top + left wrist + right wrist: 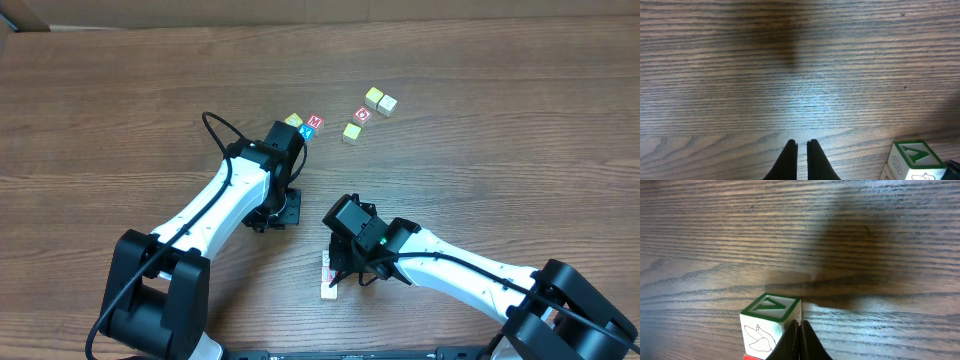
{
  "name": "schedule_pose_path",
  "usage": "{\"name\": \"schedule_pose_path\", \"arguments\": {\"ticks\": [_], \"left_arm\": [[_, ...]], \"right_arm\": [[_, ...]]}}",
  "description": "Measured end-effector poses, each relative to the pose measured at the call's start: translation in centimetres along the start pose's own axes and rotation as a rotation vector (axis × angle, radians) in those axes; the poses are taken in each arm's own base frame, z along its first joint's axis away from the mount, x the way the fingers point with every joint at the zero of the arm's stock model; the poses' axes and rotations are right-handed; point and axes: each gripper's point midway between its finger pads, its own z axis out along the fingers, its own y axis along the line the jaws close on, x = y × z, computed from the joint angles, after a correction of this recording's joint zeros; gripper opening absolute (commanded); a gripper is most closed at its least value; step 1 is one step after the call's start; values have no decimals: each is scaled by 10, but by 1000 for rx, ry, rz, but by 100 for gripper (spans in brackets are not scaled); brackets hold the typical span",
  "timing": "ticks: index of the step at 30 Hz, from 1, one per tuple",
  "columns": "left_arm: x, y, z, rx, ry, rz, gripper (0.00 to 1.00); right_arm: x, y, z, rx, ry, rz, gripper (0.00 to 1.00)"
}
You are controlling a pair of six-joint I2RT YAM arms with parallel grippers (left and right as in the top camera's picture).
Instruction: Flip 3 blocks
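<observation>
A short row of blocks, cream with red marks, lies near the front of the table. In the right wrist view the cube at its back end has a green-framed letter face and a bird drawing on its top, with a red edge showing beneath. My right gripper is shut, its tips against that cube's right side and nothing between them; overhead it stands beside the row. My left gripper is shut and empty over bare wood, left of the same green-framed cube. Seen from above, the left gripper is apart from the row.
At the back of the wooden table lie loose cubes: a yellow one, a red M, a blue X, a red O, a yellow-green one and two pale ones.
</observation>
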Motion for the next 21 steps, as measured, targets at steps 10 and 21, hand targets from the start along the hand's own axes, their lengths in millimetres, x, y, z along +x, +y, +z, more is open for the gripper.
{"name": "schedule_pose_path", "arguments": {"ticks": [10, 21], "left_arm": [[0, 0, 0, 0, 0, 0, 4], [-18, -7, -52, 56, -160, 2, 4]], "right_arm": [[3, -13, -1, 55, 6, 41, 4], [-7, -39, -71, 284, -26, 63, 5]]}}
